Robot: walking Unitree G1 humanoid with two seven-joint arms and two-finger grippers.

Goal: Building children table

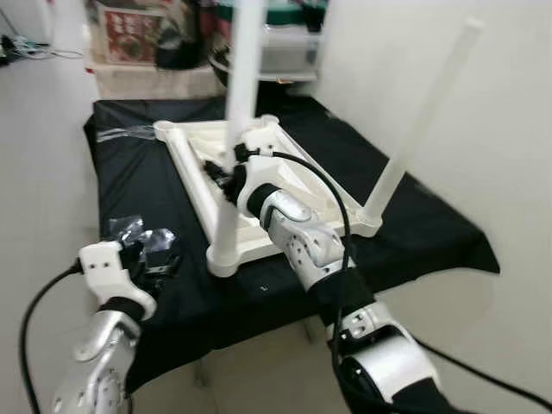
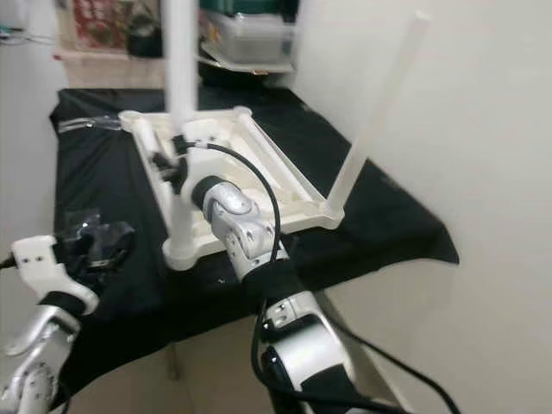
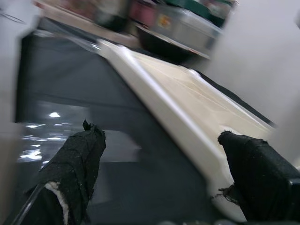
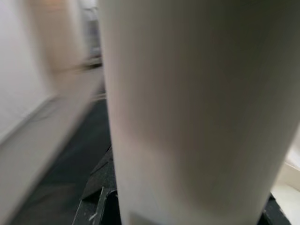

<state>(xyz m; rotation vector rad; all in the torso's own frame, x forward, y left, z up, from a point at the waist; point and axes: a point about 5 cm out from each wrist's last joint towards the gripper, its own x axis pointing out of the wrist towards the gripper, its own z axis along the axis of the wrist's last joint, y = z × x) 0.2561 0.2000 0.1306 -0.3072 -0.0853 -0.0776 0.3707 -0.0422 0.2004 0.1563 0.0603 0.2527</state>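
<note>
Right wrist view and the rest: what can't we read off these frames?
- Right gripper: fingers partly hidden behind the near white leg; the right wrist view shows the leg close and blurred, with only parts of the fingers on both sides of it.
- Near leg's top: cut by the top edge in the eye views.
- Boxes behind the black-covered table: labels too blurred.
- Left gripper: open; motion blur smears the white tabletop frame.

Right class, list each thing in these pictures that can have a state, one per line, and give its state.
Table top: upside down on the black cloth.
Near leg: standing upright in its corner socket.
Far leg: standing in its corner socket, leaning.
Left gripper: open, empty, beside the table top's edge.
Right gripper: at the near leg; grip unclear.
Plastic bag: crumpled on the cloth.
</note>
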